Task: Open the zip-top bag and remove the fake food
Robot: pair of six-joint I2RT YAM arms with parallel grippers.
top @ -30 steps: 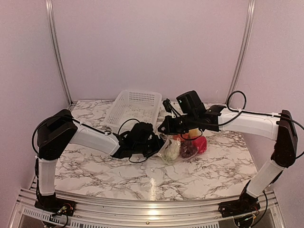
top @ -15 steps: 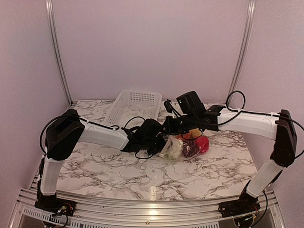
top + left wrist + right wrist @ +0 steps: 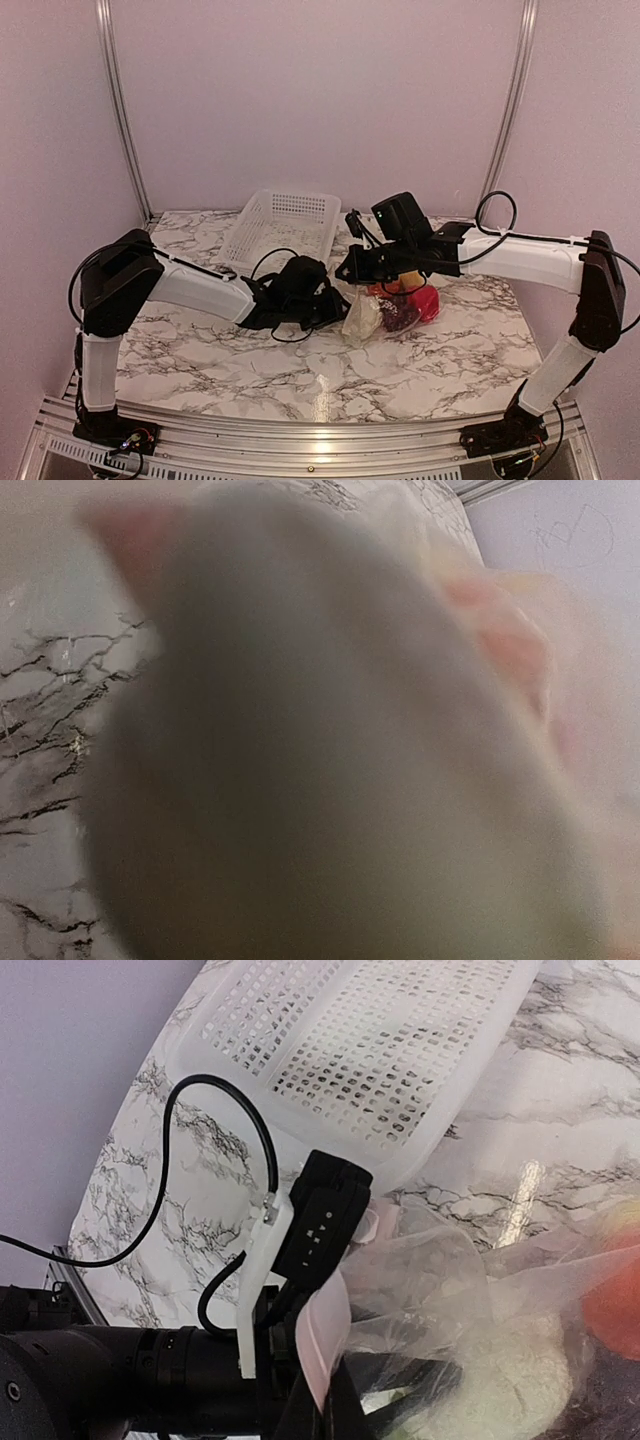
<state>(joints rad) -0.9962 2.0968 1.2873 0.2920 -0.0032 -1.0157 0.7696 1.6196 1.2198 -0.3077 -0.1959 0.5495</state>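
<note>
The zip-top bag (image 3: pixel 395 300) lies at mid-table with its mouth facing left. My right gripper (image 3: pixel 352 270) is shut on its pinkish-white zip strip (image 3: pixel 325 1345) and holds that edge up. Inside the bag lies the fake food: a white-green cabbage (image 3: pixel 362 318) at the mouth, dark grapes (image 3: pixel 398 316), a red piece (image 3: pixel 426 302) and an orange fruit (image 3: pixel 405 283). My left gripper (image 3: pixel 335 305) reaches into the mouth, and its dark fingers (image 3: pixel 420 1375) close round the cabbage (image 3: pixel 510 1390). A pale blur, the cabbage (image 3: pixel 330 730), fills the left wrist view and hides the jaws.
A white perforated basket (image 3: pixel 280 225) stands at the back of the marble table (image 3: pixel 200 340), just behind the left arm and the bag. A black cable (image 3: pixel 240 1130) loops over the left wrist. Metal frame posts rise at both back corners.
The left arm pushed right to the bag's mouth, then drew back slightly left. Its jaws closed in from wide. The right arm and the raised zip edge stayed where they were.
</note>
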